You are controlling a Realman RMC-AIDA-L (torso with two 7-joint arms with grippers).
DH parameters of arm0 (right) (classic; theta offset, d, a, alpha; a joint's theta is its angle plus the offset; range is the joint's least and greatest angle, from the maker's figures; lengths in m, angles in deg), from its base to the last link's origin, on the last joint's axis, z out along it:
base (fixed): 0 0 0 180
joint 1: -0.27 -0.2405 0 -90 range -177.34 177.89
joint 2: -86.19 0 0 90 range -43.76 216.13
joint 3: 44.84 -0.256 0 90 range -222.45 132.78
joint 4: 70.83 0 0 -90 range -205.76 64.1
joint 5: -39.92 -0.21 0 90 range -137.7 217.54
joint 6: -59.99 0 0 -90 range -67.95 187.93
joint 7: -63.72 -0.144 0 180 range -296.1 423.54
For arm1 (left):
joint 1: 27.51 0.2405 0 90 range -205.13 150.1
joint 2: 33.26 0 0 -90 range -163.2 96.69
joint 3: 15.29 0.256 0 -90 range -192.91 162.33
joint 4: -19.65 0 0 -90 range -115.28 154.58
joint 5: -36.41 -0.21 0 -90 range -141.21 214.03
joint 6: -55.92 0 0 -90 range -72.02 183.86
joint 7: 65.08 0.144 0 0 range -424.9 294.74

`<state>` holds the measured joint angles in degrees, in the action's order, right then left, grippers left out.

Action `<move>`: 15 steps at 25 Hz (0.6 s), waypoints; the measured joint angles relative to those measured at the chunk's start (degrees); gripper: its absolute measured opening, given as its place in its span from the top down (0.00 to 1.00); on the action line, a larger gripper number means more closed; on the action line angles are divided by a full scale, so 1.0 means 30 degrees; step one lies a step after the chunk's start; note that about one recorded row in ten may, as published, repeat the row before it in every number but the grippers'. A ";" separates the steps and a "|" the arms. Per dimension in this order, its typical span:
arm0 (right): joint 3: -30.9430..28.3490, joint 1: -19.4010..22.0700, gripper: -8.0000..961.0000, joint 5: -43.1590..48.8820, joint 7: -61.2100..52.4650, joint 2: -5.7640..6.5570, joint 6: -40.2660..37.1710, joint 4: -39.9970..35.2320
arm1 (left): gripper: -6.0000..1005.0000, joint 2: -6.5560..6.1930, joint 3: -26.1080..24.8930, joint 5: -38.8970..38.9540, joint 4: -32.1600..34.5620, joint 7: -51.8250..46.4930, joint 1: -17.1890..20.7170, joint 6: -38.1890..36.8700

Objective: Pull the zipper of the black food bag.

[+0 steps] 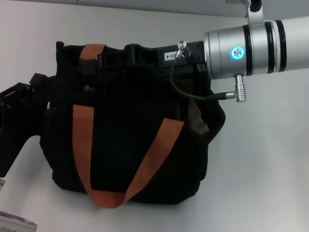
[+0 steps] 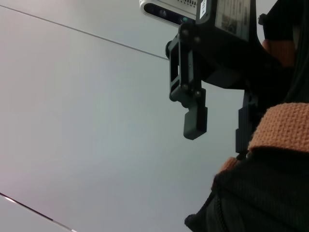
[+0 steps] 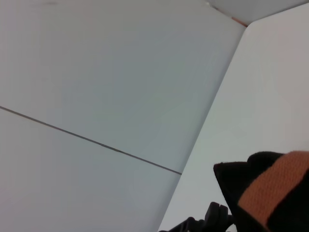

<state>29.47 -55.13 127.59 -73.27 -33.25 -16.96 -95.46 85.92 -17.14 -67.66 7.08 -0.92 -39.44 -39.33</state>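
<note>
**Both claws at the black food bag**

While the black food bag point(image 1: 131, 141) stands upright on the white tabletop point(image 1: 266, 182), its two orange-brown strap handles point(image 1: 140, 163) hang down its front face and over its top edge. At the bag's left side, the left claw point(image 1: 37, 86) presses against the upper corner of the fabric; whether its fingers grip anything cannot be told from the head view. From the left wrist view, another black claw is seen beside the bag's rim, one finger point(image 2: 195, 121) hanging free in the air. Over the bag's top rear edge reaches the right claw point(image 1: 143, 54), its black body sunk into the opening, its fingers partly open. A silver connector plug point(image 1: 235, 96) with a black cable sits on the right wrist. No zipper pull can be made out.
</note>
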 joint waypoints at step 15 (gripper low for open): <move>0.0267 0.0385 0.44 0.0658 -0.0733 0.0029 0.0338 0.0710 | 0.98 0.0000 0.0001 0.0002 0.0024 0.0001 -0.0083 0.0020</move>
<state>30.28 -53.97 129.57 -75.47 -33.16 -15.94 -93.33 85.92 -17.13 -67.65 7.15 -0.92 -39.69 -39.27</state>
